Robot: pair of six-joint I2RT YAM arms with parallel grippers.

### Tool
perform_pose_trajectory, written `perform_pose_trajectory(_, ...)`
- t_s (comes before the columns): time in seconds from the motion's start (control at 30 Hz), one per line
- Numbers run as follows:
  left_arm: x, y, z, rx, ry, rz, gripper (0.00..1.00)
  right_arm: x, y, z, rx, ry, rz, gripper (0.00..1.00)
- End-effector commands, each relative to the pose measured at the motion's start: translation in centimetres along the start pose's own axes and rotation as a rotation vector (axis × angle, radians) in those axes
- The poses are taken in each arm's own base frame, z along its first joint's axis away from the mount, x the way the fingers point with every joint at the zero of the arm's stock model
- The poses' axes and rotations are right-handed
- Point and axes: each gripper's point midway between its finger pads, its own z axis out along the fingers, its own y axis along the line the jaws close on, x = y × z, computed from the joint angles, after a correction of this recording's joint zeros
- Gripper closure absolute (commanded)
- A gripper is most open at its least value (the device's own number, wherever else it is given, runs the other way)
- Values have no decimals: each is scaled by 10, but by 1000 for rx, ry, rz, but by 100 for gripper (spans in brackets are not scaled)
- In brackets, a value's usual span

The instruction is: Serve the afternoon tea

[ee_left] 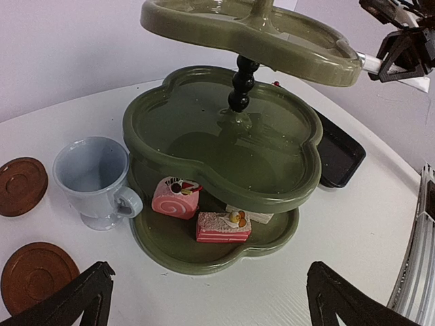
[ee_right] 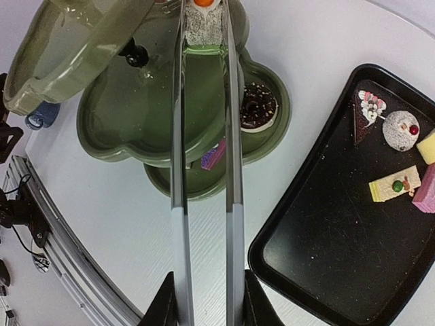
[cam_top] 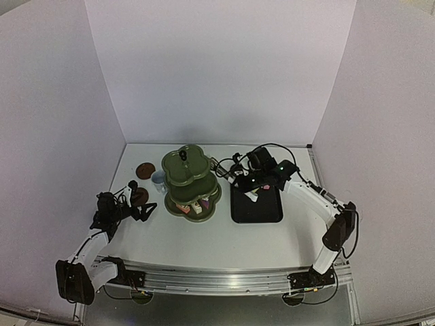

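The right gripper's (ee_right: pixel 207 309) fingers (ee_right: pixel 166 305) squeeze the long metal tongs (ee_right: pixel 178 136), which pinch a green-based, white-topped cake with an orange dab (ee_right: pixel 202 27) over the olive-green three-tier scalloped stand (ee_right: pixel 122 115), seemingly above its bare middle tier. I'd say lower it flat, clear of the centre post, before easing the squeeze. The left gripper's (ee_left: pixel 211 288) fingers (ee_left: pixel 81 292) are spread and hold nothing above the white worktop (ee_left: pixel 326 224).
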Motion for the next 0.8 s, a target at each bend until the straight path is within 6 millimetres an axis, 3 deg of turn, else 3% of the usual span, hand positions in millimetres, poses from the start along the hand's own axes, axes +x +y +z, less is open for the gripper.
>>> perform_pose_trajectory(0.0,-12,-5,1,28,-39,67,0,-28,22,6,-66,-74,-20,100)
perform_pose_trajectory(0.13,-12,-5,1,22,-38,68,0,-30,23,22,-59,-59,-22,100)
perform_pose_trajectory(0.37,-9,-4,1,14,-31,69,0,-38,26,28,-43,-72,-44,100)
perform_pose_trajectory(0.6,-8,-2,1,6,-27,76,0,-27,17,35,54,-50,-78,100)
perform_pose_trajectory(0.77,-7,-2,1,6,-23,78,0,-20,22,39,79,-18,-114,100)
